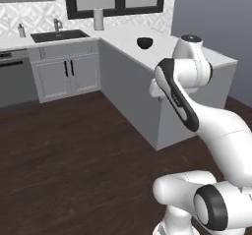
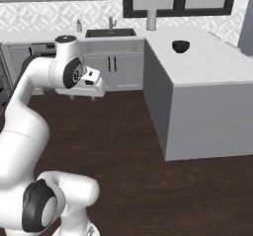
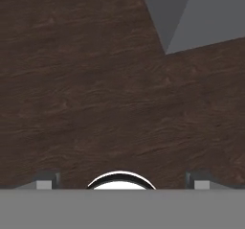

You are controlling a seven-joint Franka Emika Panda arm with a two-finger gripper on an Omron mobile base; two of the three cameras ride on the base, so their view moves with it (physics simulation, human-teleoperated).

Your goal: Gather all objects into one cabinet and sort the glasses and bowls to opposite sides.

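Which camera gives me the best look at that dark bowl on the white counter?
The right base view: the dark bowl sits unobstructed on the white counter, its open rim clear. The left base view shows it too, smaller, beside the arm. The hand view faces the wooden floor and the counter's corner.

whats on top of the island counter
A dark bowl sits on the white counter. The arm covers part of the counter in the left base view; the bowl's inside can't be seen.

The floor [image 3: 95, 94] looked like dark, matt wood with visible grain. The counter [image 2: 212, 62] had a smooth, pale, stone-like top over matt grey panels. A small bowl [image 2: 181, 46] appeared black and slightly glossy. The wall tile [image 2: 49, 18] showed a white-grey diamond pattern. The tap [image 2: 112, 22] looked metallic.
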